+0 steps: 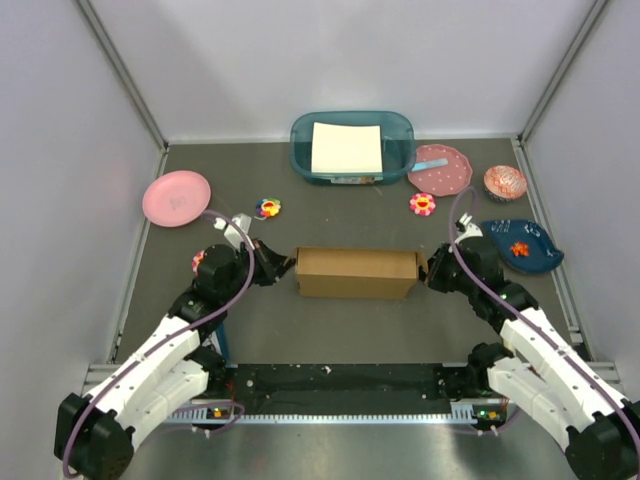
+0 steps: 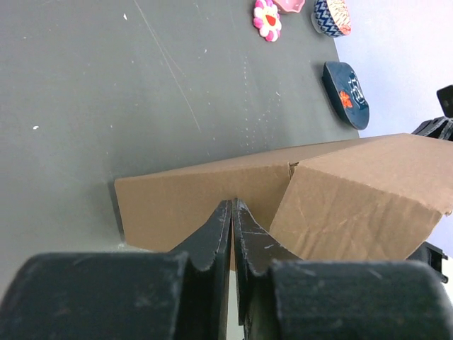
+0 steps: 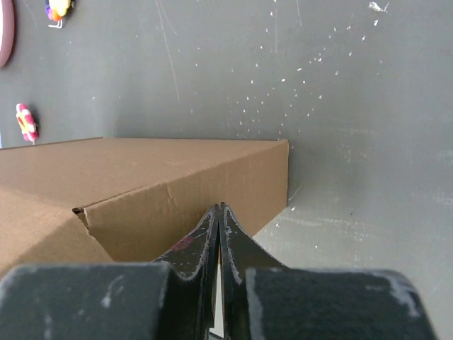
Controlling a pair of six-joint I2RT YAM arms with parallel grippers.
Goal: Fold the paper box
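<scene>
Grey worktop (image 1: 350, 335): paper box (image 1: 355, 272) lies with its long axis left-right. Both closed and empty, left pincer (image 1: 287, 268) and right pincer (image 1: 424, 272) sit at its opposite ends.

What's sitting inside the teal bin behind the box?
A pale sheet lies flat in the bin and covers most of its floor. Anything under the sheet is hidden from view.

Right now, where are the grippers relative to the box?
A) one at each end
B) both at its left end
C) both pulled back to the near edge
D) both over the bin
A: the top view shows the left gripper at one end of the box and the right gripper at the other, both shut.
</scene>
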